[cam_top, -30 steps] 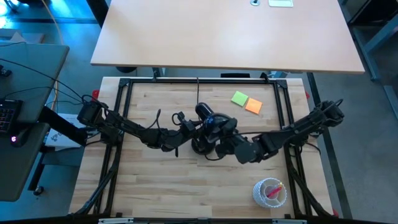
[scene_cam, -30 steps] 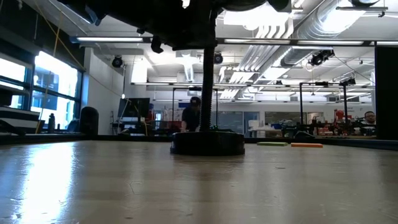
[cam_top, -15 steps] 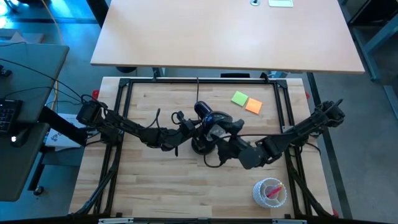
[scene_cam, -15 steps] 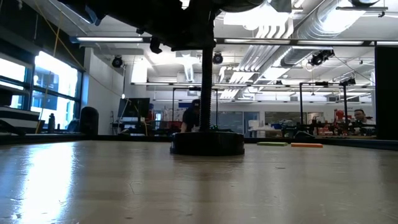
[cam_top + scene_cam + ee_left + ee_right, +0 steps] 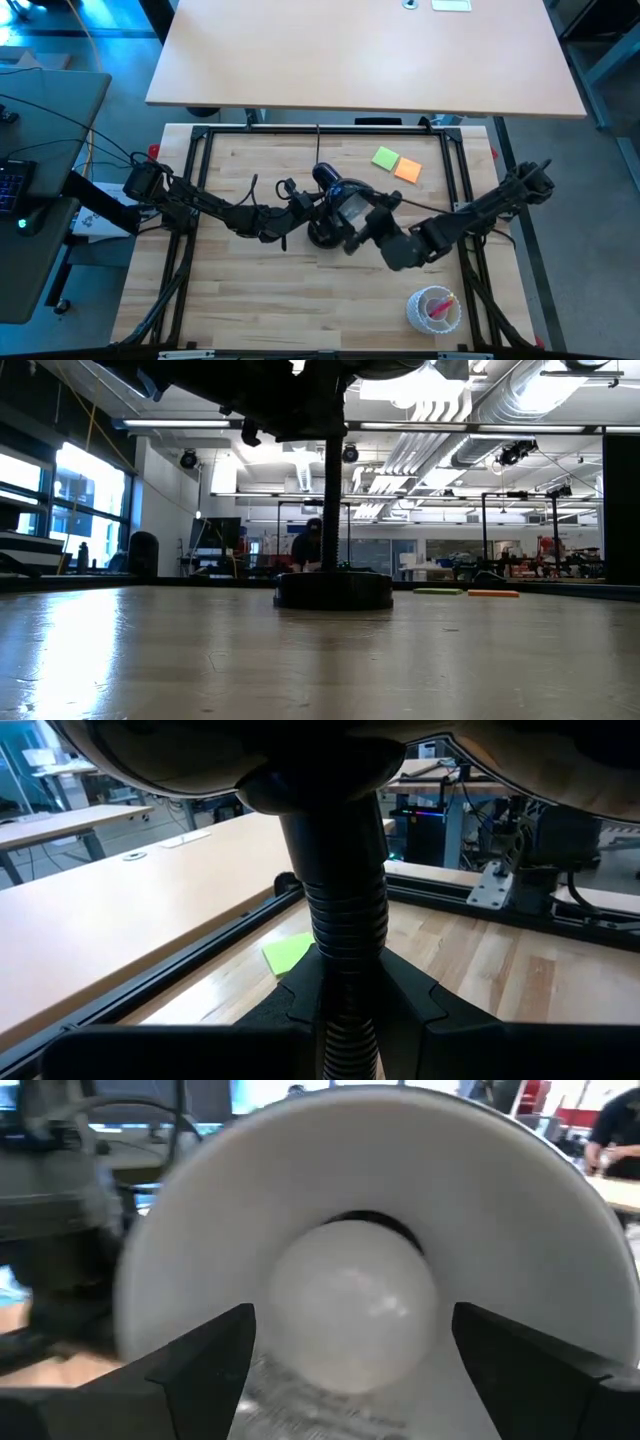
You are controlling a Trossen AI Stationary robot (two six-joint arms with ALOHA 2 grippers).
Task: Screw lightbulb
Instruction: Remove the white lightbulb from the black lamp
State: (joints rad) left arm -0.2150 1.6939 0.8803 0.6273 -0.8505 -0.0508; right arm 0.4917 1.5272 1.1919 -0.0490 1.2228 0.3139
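A black desk lamp stands mid-table on its round base (image 5: 333,592). Its head (image 5: 347,205) faces my right gripper (image 5: 364,222). In the right wrist view the small white frosted lightbulb (image 5: 350,1305) sits in the middle of the white inside of the lamp head (image 5: 200,1210); its screw base is hidden. My right gripper (image 5: 352,1325) is open, one finger on either side of the bulb and apart from it. My left gripper (image 5: 310,207) is shut on the lamp's neck, just below the head. My left gripper pinches the lamp's ribbed black neck (image 5: 345,935) between its two fingers (image 5: 300,1005), just below the head. It comes level from the table's left, with the fingers across the neck. The lamp stands upright on its base on the table.
A green (image 5: 385,157) and an orange sticky note (image 5: 407,170) lie at the far right of the board. A clear cup with pink contents (image 5: 433,308) stands near the front right. A person (image 5: 310,545) shows far off in the room.
My right gripper has turned about its wrist in front of the lamp head and shifted slightly toward the table's right. The lamp has stayed in place.
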